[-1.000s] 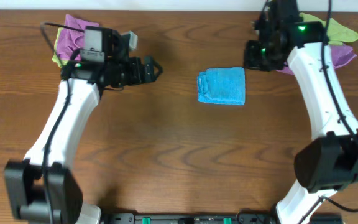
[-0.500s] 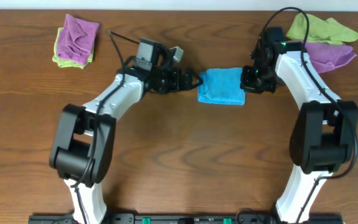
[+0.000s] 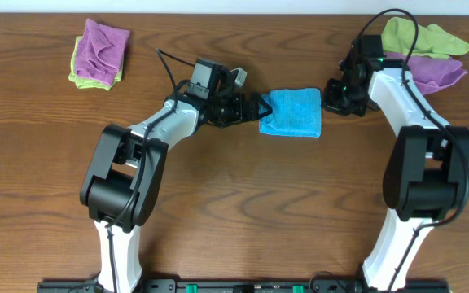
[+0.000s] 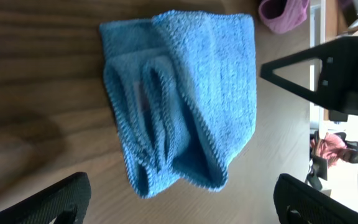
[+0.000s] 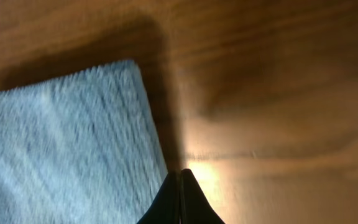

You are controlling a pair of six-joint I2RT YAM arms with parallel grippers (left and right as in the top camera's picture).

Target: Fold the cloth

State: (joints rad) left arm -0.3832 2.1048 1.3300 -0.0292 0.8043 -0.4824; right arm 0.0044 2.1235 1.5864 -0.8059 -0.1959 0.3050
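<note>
The right gripper (image 5: pixel 180 182) has backed off the cloth's (image 3: pixel 291 112) right edge, fingers together; the left gripper (image 3: pixel 260 108) has edged up to its looped left side, fingers spread. The cloth lies folded on the table (image 3: pixel 218 203) between them. Best to pinch every loose layer together, low.

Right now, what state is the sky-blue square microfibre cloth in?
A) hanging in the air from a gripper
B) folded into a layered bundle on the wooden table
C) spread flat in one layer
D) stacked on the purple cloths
B: the left wrist view shows the sky-blue microfibre cloth doubled over, with several hemmed layers stacked at one end, lying on the wooden table.
</note>
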